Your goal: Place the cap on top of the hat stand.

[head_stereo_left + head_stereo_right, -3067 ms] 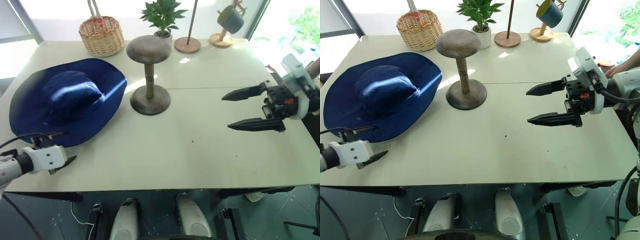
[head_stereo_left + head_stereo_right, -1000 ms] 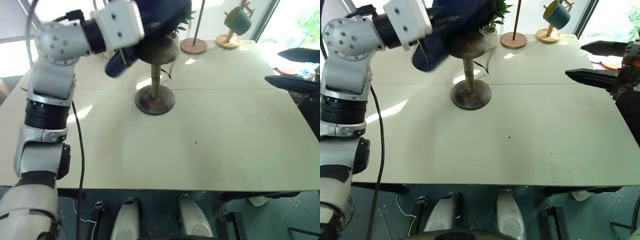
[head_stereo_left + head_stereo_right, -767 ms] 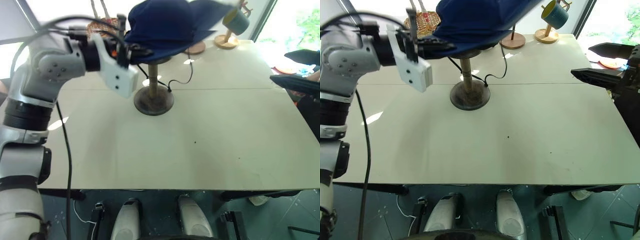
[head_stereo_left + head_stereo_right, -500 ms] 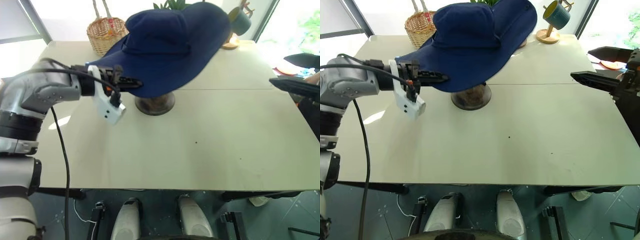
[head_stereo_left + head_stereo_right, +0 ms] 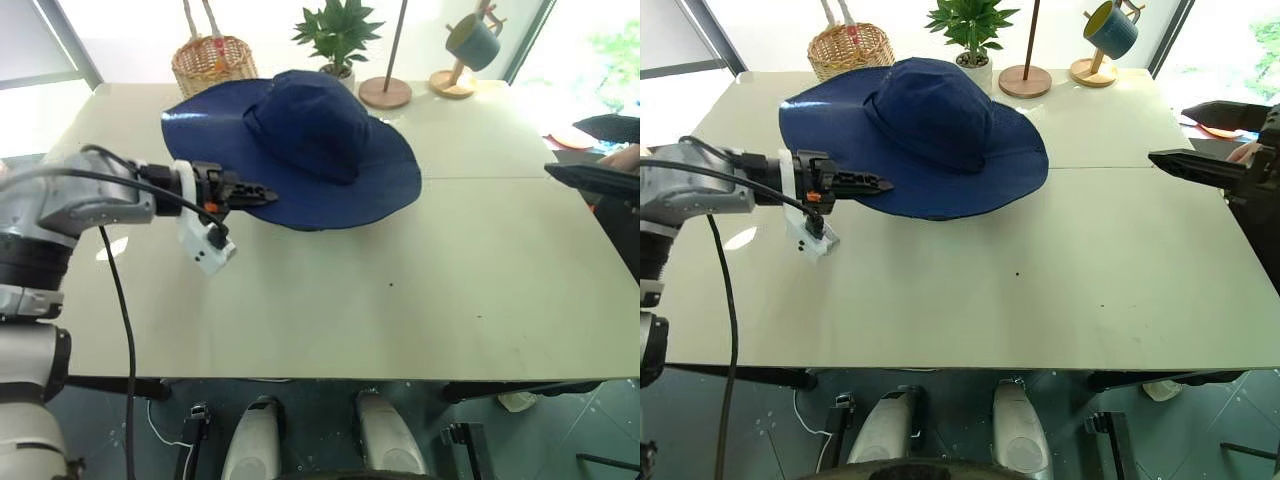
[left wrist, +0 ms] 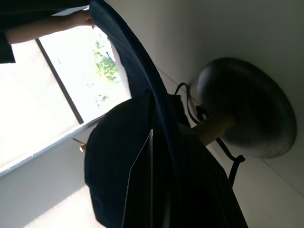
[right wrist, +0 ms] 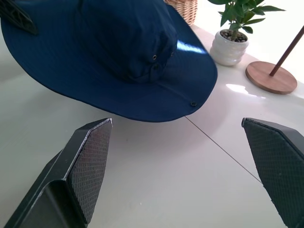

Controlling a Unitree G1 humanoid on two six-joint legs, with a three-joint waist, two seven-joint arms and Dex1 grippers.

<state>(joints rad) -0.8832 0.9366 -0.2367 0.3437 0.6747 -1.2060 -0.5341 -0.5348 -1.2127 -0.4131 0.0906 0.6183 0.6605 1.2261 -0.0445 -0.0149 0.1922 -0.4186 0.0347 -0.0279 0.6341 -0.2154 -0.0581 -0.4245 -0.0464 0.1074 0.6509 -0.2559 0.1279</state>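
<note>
Left eye view, nearest first: the left gripper (image 5: 262, 190) reaches in from the robot's left, roughly level, its two black fingers pressed together on the near-left edge of the brim of the cap (image 5: 300, 140). The left wrist view bears this out, with dark fabric pinched between the fingers and the hat stand (image 6: 247, 114) under the cloth, its stem rising from its round base on the table (image 5: 400, 300).

Beyond the fingertips, the cap lies draped over the stand, the crown up and about centred, the wide brim spread all round. The brim sags low enough to hide the stand in both head views; whether its front edge touches the tabletop is hard to tell from here.

The relation that matters: the cap lies straight ahead of the left gripper, along the line its fingers point, so the pinched brim runs away from the fingertips toward the crown. The left arm is the one at the cap; the right gripper (image 5: 1200, 140) is well apart at the table's right edge, its fingers spread wide and holding nothing, as the right wrist view shows.

Judging by this, the cap looks seated, and what remains is to let go of the brim and draw the left gripper back the way it points, without dragging the fabric off centre

Farther back stand a wicker basket (image 5: 210, 62), a potted plant (image 5: 340, 35) and a mug (image 5: 472, 38) on its holder
</note>
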